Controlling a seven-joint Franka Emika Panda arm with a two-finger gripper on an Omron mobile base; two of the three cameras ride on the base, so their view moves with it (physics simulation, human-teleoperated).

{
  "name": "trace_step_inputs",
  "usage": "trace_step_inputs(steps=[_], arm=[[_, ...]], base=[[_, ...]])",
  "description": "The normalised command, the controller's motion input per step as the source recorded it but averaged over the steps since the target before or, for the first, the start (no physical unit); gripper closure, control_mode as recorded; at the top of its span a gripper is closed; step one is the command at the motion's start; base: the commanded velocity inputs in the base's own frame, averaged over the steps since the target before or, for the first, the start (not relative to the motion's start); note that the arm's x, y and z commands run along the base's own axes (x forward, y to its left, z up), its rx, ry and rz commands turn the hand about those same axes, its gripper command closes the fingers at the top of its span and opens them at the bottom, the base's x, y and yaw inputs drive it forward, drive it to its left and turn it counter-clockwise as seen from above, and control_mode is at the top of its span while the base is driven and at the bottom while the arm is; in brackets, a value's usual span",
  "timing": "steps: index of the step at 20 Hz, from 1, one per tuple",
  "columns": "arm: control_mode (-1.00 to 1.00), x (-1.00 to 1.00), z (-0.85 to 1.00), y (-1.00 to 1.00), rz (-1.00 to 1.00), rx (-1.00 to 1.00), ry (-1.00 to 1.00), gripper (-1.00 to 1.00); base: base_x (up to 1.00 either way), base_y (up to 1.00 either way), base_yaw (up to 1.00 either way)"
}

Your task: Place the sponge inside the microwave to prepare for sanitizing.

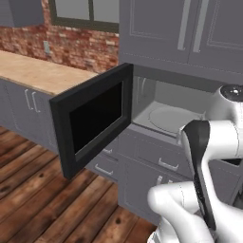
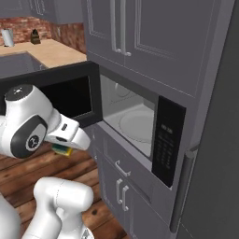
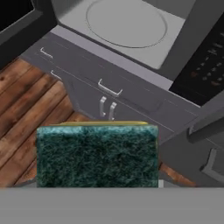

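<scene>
At the time of inspection the sponge [image 3: 96,155] was in the grasp of the gripper [image 2: 65,148], its dark green scouring face filling the lower part of the hand view with a thin yellow edge showing along its top; in the right base view a small patch of yellow and green showed beneath the hand. The gripper was judged to be clamped on the sponge, though the fingertips themselves were hidden behind it. The microwave [image 2: 140,122] stood with its black-windowed door [image 1: 92,121] swung fully open to the left. Its light grey cavity held the round white turntable [image 3: 126,22] and nothing else that could be seen. The sponge was held outside and below the level of the opening, in front of the drawer fronts [image 3: 105,87] under the oven and above the wooden floor [image 1: 42,194]. The button panel [image 2: 165,140] to the right of the cavity was unobstructed. In assessment, pick-up and door opening were complete. What remained was to raise and advance the sponge through the opening, set it on the turntable and let go. The lower lip of the cavity appeared to be the main obstacle on that path.
</scene>
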Motion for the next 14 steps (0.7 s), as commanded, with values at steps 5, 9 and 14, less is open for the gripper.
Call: trace_step_inputs(steps=[5,9,14], arm=[[-1.00,0.10,0.09,-0.04,-0.12,-0.08,0.00,1.00],[-1.00,0.15,-0.04,-0.10,-0.06,-0.03,-0.14,1.00],[-1.00,0.00,-0.12,-0.07,-0.06,-0.16,-0.34,1.00]], base=[[0.00,0.00,0.00],[0.00,0.00,0.00],[0.00,0.00,0.00]])
